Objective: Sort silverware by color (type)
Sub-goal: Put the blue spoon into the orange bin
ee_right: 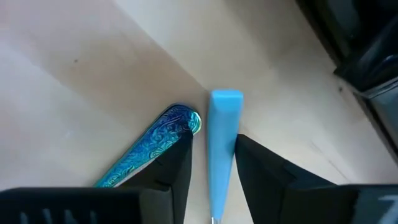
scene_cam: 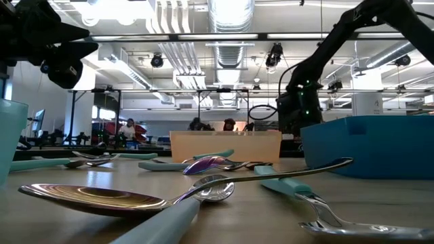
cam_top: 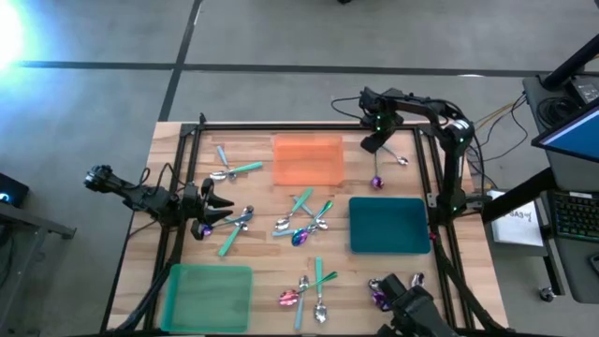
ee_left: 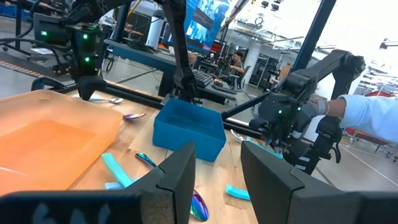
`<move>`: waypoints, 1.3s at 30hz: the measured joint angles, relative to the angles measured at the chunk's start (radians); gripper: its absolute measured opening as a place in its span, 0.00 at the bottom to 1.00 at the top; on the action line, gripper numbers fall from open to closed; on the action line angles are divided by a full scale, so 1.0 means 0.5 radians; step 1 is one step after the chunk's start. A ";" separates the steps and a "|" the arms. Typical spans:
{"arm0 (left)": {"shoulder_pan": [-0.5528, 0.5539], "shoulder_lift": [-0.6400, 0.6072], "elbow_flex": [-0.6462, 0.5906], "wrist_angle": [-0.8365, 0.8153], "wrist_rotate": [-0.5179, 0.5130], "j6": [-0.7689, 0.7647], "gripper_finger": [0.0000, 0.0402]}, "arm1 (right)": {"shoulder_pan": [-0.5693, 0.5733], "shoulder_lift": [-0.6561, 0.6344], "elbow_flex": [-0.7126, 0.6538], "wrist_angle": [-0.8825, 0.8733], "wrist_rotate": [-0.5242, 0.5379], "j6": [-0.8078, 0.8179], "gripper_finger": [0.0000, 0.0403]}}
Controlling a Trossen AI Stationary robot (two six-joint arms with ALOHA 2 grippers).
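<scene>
Spoons [cam_top: 301, 229] lie on the table [cam_top: 262, 257] around three trays [cam_top: 307, 159]. Left tool [cam_top: 208, 208] apart. Right tool [ee_right: 212, 138] flanks a teal handle [ee_right: 222, 118], grip unclear.

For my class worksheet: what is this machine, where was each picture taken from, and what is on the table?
It is a robot with two dark arms, each ending in a two-finger gripper. One picture looks straight down, one looks level across the table, and one camera rides on each wrist. On the wooden table lies scattered silverware in silver, iridescent purple and teal-handled kinds, plus an orange tray, a teal tray and a green tray. The left gripper hangs open. The right gripper has a teal handle right before it; whether it grips is unclear.
</scene>
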 joint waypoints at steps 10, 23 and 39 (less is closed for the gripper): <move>-0.001 0.000 0.000 0.000 0.000 0.000 0.28 | 0.002 0.000 -0.114 0.088 0.008 -0.001 0.09; 0.000 0.000 0.000 0.000 0.001 0.000 0.28 | 0.005 -0.180 0.101 0.042 0.014 0.035 0.09; -0.001 0.000 0.000 -0.004 0.001 0.000 0.28 | 0.474 -0.680 0.151 0.597 -0.456 0.150 0.09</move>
